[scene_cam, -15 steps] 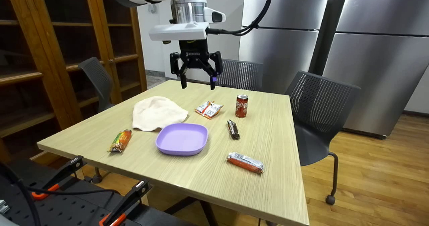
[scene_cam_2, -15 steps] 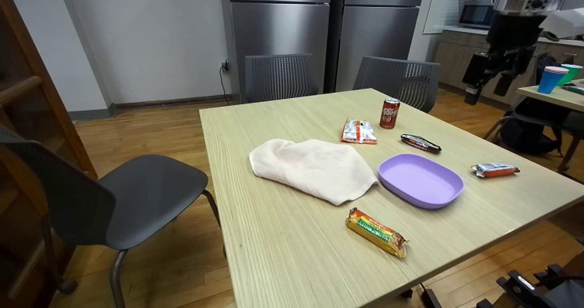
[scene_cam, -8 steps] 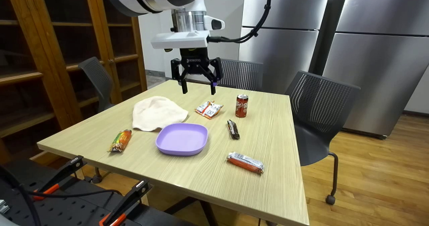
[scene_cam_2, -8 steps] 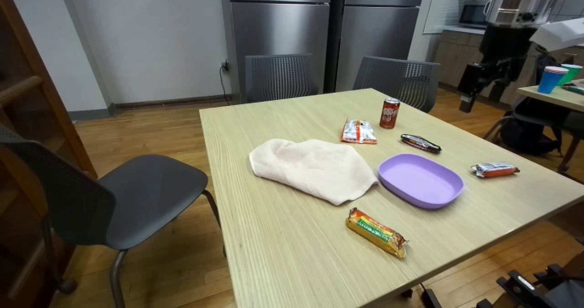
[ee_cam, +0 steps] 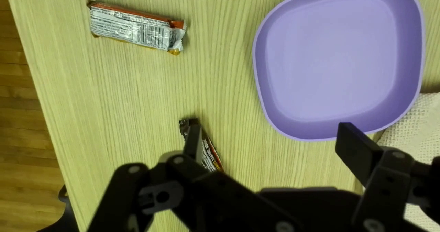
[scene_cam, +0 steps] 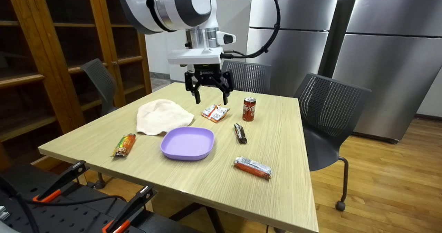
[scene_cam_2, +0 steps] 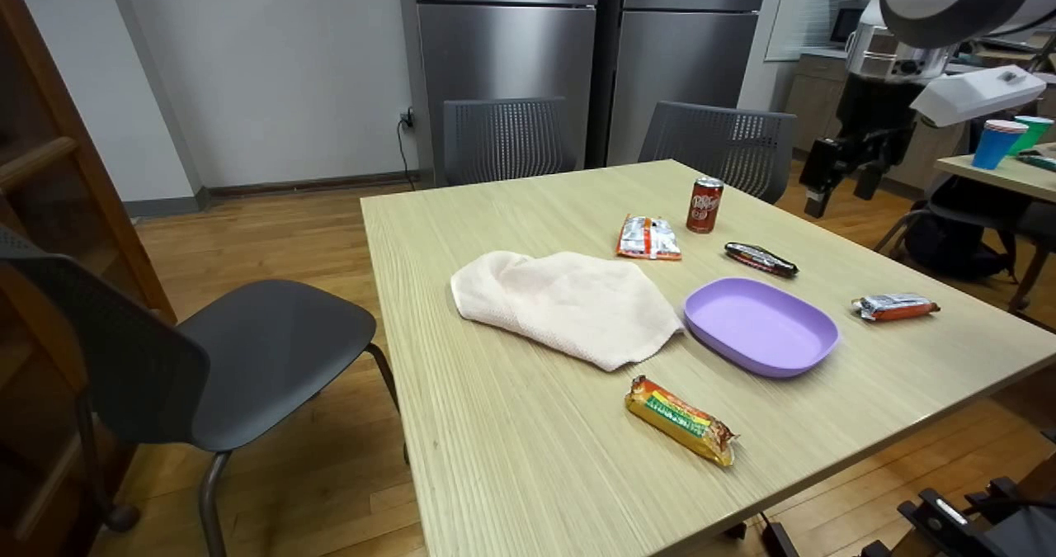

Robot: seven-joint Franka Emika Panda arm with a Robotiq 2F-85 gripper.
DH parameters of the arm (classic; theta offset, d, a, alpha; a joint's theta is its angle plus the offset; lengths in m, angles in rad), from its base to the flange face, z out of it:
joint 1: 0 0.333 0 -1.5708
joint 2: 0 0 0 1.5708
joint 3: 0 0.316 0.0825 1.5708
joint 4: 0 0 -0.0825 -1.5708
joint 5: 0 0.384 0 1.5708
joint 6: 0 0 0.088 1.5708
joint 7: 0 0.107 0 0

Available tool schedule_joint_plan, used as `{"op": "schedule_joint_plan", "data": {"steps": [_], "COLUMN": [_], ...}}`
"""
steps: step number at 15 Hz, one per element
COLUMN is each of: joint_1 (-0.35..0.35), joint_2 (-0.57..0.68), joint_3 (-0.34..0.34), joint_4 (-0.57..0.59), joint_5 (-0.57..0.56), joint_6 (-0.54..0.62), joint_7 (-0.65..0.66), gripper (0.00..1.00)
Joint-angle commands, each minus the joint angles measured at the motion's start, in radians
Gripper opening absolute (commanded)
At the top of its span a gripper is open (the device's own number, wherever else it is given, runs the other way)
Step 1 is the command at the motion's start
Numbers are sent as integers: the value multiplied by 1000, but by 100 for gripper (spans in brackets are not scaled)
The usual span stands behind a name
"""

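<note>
- A pale wood-grained table (scene_cam_2: 511, 474), visible in both exterior views.
- Two tall refrigerators (scene_cam_2: 507, 70) in brushed steel, side by side with a dark gap between them.
- A brown wooden cabinet (scene_cam: 48, 53), its dark panes showing shelves inside.
- A dark grey chair (scene_cam_2: 276, 359) beside the table, its seat turned towards it.
- Two perforated chair backs (scene_cam_2: 507, 140) rising beyond the table, in front of the refrigerators.
- A pale wall (scene_cam_2: 289, 62), with a dark cord (scene_cam_2: 404, 144) hanging down it near the refrigerators.
- A warm brown plank floor (scene_cam_2: 272, 235).
- Part of a side table (scene_cam_2: 1006, 179) bearing an upright blue cup (scene_cam_2: 997, 146) just beside an upright green cup (scene_cam_2: 1029, 134).
- A dark, bag-like shape (scene_cam_2: 949, 252) lower down, its details unclear.
</note>
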Motion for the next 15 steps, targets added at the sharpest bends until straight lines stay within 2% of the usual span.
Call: {"op": "schedule_joint_plan", "data": {"steps": [1, 9, 12, 13, 15], "joint_1": [-8, -13, -6, -12, -11], "joint_2": [98, 261, 332, 278, 315], "joint_3": [1, -4, -16, -8, -12], "joint_4": [97, 257, 333, 258, 293], "joint_5": [3, 28, 35, 17, 17], "joint_6": [-2, -21, -64, -16, -24], "joint_7": [45, 86, 138, 102, 118], "gripper": [100, 100, 100, 100, 100]}}
